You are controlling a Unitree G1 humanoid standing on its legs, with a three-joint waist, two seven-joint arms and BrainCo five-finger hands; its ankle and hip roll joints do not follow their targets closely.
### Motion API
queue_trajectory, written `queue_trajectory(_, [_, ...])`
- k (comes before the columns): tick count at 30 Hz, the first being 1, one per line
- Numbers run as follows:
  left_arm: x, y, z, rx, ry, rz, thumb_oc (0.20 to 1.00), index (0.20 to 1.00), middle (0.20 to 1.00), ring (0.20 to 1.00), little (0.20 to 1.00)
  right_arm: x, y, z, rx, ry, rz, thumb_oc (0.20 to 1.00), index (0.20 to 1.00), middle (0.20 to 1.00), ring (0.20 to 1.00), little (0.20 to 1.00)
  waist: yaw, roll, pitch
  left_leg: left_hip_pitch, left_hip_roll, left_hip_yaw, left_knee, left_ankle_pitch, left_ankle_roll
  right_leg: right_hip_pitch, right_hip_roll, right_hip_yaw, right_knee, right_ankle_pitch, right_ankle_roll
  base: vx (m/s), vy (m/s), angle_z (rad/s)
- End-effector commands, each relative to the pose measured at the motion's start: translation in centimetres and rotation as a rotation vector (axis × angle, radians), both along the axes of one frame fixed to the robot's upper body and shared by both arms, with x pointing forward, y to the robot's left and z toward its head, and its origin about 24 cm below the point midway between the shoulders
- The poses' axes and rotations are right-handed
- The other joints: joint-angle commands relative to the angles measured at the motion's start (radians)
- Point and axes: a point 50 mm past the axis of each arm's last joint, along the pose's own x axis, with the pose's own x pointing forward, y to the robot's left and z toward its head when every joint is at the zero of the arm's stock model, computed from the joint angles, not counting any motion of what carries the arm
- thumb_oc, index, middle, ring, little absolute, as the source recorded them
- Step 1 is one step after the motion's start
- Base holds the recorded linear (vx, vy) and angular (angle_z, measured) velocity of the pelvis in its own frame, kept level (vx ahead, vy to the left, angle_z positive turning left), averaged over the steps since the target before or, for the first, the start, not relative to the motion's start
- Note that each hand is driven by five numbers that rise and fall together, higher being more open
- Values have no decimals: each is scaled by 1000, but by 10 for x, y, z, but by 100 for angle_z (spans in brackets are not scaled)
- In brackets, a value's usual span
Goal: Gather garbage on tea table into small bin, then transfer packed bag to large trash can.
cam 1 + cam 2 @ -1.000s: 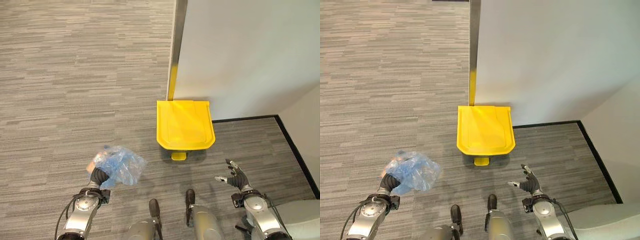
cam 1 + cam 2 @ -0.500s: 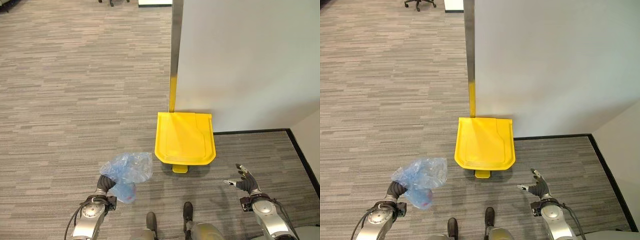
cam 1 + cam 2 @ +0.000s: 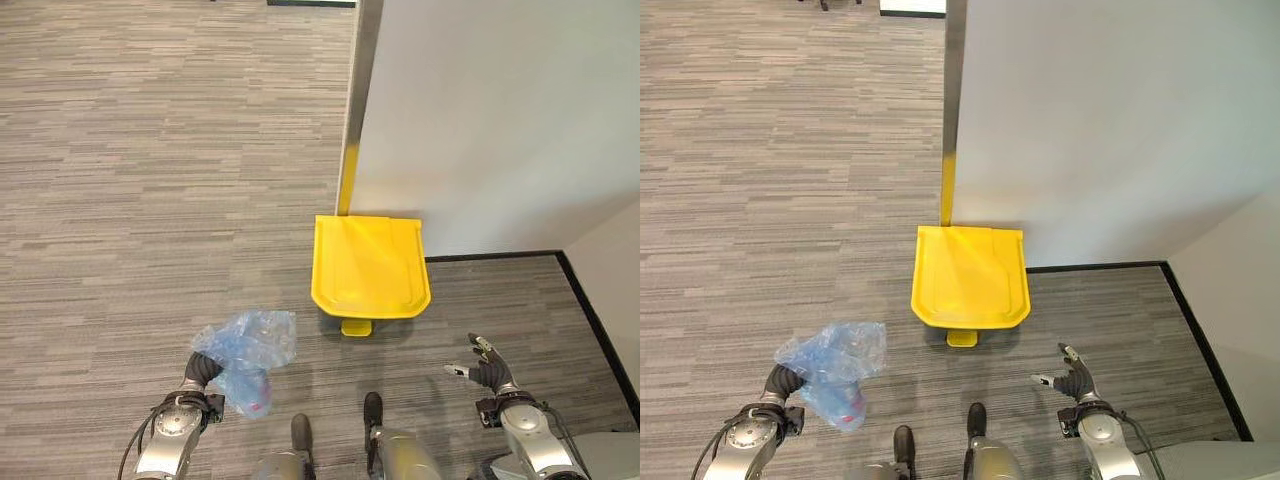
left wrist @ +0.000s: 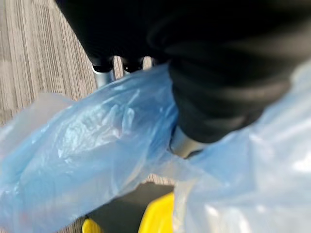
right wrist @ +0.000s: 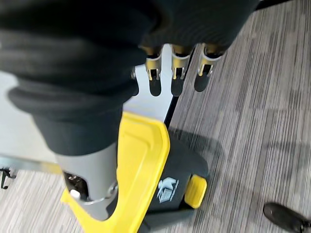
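A crumpled blue plastic bag [image 3: 244, 355] with rubbish inside hangs from my left hand [image 3: 200, 370], which is shut on its gathered top at the lower left; the left wrist view shows the blue bag [image 4: 97, 145] wrapped round the hand's fingers [image 4: 103, 73]. Ahead stands the large yellow trash can [image 3: 369, 264] with its lid down and a yellow foot pedal [image 3: 356, 326] at its front, against a white wall. My right hand [image 3: 484, 365] hovers open and empty at the lower right, right of the pedal; the right wrist view shows its straight fingers [image 5: 176, 65] above the trash can [image 5: 141, 160].
A white wall panel [image 3: 480, 120] with a metal corner post [image 3: 358, 90] rises behind the can. A black baseboard [image 3: 590, 310] edges the floor at the right. Grey striped carpet [image 3: 150, 180] spreads to the left and front.
The camera has shifted, so the whole scene sits slightly differently. The bag hangs lower beside my left hand than a second ago. My right hand stays open.
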Motion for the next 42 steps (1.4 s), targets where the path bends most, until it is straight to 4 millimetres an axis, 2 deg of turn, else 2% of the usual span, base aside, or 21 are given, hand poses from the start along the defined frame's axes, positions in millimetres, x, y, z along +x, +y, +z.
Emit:
queue_trajectory(1, [17, 15, 28, 39, -140, 21, 200, 200, 200, 200, 200, 19, 2, 19, 12, -107, -4, 1000, 1000, 1000, 1000, 1000, -10, 9, 37, 96, -35, -81, 123, -236, -16, -68, 4, -36, -17, -12, 44, 276, 72, 1])
queue_trajectory(5, [23, 13, 31, 47, -154, 5, 200, 200, 200, 200, 200, 15, -8, 18, -5, -99, -33, 1000, 1000, 1000, 1000, 1000, -48, 13, 53, 160, -51, -127, 133, -282, -30, -115, 23, -96, -178, 18, 62, 320, -7, 32])
queue_trajectory(7, [31, 10, 36, 43, -182, -8, 200, 200, 200, 200, 200, 1, -26, 14, -25, -72, -100, 1000, 1000, 1000, 1000, 1000, -82, 0, 39, 203, -70, -191, 150, -333, -43, -142, 45, -48, -220, 51, 65, 388, -112, 80])
queue_trajectory(8, [31, 10, 36, 42, -182, -9, 200, 200, 200, 200, 200, 1, -26, 14, -25, -71, -100, 1000, 1000, 1000, 1000, 1000, -83, 1, 39, 204, -69, -193, 150, -333, -43, -139, 46, -51, -222, 51, 65, 421, -167, 91])
queue_trajectory(9, [32, 8, 35, 34, -177, -20, 200, 200, 200, 200, 200, -10, -35, 11, -22, -49, -143, 1000, 1000, 1000, 1000, 1000, -110, -3, 25, 223, -61, -226, 172, -366, -61, -151, 47, 19, -193, 79, 48, 220, -93, 82])
queue_trajectory(10, [32, 8, 35, 34, -177, -20, 200, 200, 200, 200, 200, -10, -36, 11, -22, -49, -143, 1000, 1000, 1000, 1000, 1000, -111, -3, 24, 220, -61, -227, 174, -366, -61, -153, 47, 18, -192, 79, 48, 324, -157, 81])
queue_trajectory(13, [33, 7, 33, 24, -174, -19, 200, 200, 200, 200, 200, -12, -43, 11, -16, -52, -177, 1000, 1000, 1000, 1000, 1000, -133, 3, 14, 219, -8, -218, 210, -362, -89, -165, 39, -7, -132, 86, 38, 221, -152, 40])
queue_trajectory(15, [33, 7, 31, 8, -174, -1, 200, 200, 200, 200, 200, -12, -50, 13, 16, -79, -247, 1000, 1000, 1000, 1000, 1000, -153, 24, -3, 233, 26, -204, 170, -318, -107, -181, 47, -36, -115, 82, 37, 151, -69, 20])
queue_trajectory(17, [34, 8, 33, 7, -183, 7, 200, 200, 200, 200, 200, -10, -53, 15, 26, -102, -269, 1000, 1000, 1000, 1000, 1000, -162, 35, -12, 243, 37, -192, 132, -318, -105, -200, 55, -43, -114, 81, 38, 39, 20, 13])
queue_trajectory(22, [33, 5, 32, 4, -175, -19, 200, 200, 200, 200, 200, -3, -42, 14, 65, -104, -238, 1000, 1000, 1000, 1000, 1000, -159, 48, -18, 258, 29, -180, 77, -324, -90, -222, 69, -24, -117, 95, 51, -7, 48, -11])
queue_trajectory(26, [34, -3, 30, 6, -157, -82, 200, 200, 200, 200, 200, 12, -19, 13, 80, -82, -97, 1000, 1000, 1000, 1000, 1000, -149, 50, -23, 270, 13, -181, 62, -345, -73, -231, 67, 0, -124, 112, 57, -17, 49, -14])
queue_trajectory(27, [38, -9, 31, 7, -163, -114, 200, 200, 200, 200, 200, 26, -2, 18, 96, -102, -12, 1000, 1000, 1000, 1000, 1000, -137, 49, -22, 274, 7, -184, 61, -352, -68, -232, 62, 1, -129, 118, 57, -8, 22, -9])
queue_trajectory(28, [38, -9, 31, 7, -163, -114, 200, 200, 200, 200, 200, 26, -2, 18, 97, -103, -11, 1000, 1000, 1000, 1000, 1000, -137, 49, -21, 274, 7, -184, 61, -352, -68, -231, 62, 1, -129, 118, 57, 0, 0, 0])
queue_trajectory(31, [46, -20, 35, 6, -180, -175, 200, 200, 200, 200, 200, 55, 31, 38, 113, -175, 154, 1000, 1000, 1000, 1000, 1000, -111, 51, -18, 276, 5, -193, 66, -365, -63, -235, 51, -5, -137, 125, 51, 8, -7, 6])
queue_trajectory(32, [46, -20, 35, 6, -181, -174, 200, 200, 200, 200, 200, 56, 31, 38, 113, -176, 155, 1000, 1000, 1000, 1000, 1000, -112, 51, -17, 276, 5, -193, 67, -366, -63, -235, 51, -6, -136, 125, 51, 4, -18, 12])
queue_trajectory(34, [54, -24, 41, 17, -203, -206, 200, 200, 200, 200, 200, 75, 50, 56, 91, -238, 252, 1000, 1000, 1000, 1000, 1000, -95, 50, -12, 269, 5, -199, 77, -373, -63, -239, 45, -13, -136, 125, 48, -14, -42, 16])
queue_trajectory(35, [69, -34, 54, 27, -253, -261, 200, 200, 200, 200, 200, 104, 71, 88, 30, -335, 369, 1000, 1000, 1000, 1000, 1000, -73, 45, 3, 250, 7, -208, 99, -380, -65, -246, 35, -19, -134, 127, 46, -26, -55, 21])
queue_trajectory(36, [70, -34, 55, 27, -255, -261, 200, 200, 200, 200, 200, 104, 72, 88, 30, -336, 369, 1000, 1000, 1000, 1000, 1000, -73, 45, 4, 249, 7, -208, 100, -380, -65, -246, 35, -19, -134, 127, 46, -50, -67, 21])
queue_trajectory(37, [80, -41, 64, 30, -292, -296, 200, 200, 200, 200, 200, 120, 80, 109, -27, -390, 419, 1000, 1000, 1000, 1000, 1000, -64, 40, 13, 234, 5, -209, 113, -383, -67, -251, 31, -20, -134, 128, 45, -24, -25, 18])
queue_trajectory(38, [81, -41, 65, 30, -294, -296, 200, 200, 200, 200, 200, 121, 80, 109, -27, -391, 419, 1000, 1000, 1000, 1000, 1000, -64, 40, 14, 233, 5, -209, 115, -383, -67, -251, 30, -20, -134, 128, 45, -39, -45, 25])
queue_trajectory(42, [105, -62, 96, 44, -403, -416, 200, 200, 200, 200, 200, 157, 83, 167, -167, -514, 470, 1000, 1000, 1000, 1000, 1000, -47, 22, 34, 199, 5, -210, 135, -380, -73, -264, 24, -22, -136, 133, 45, -58, -54, 18])
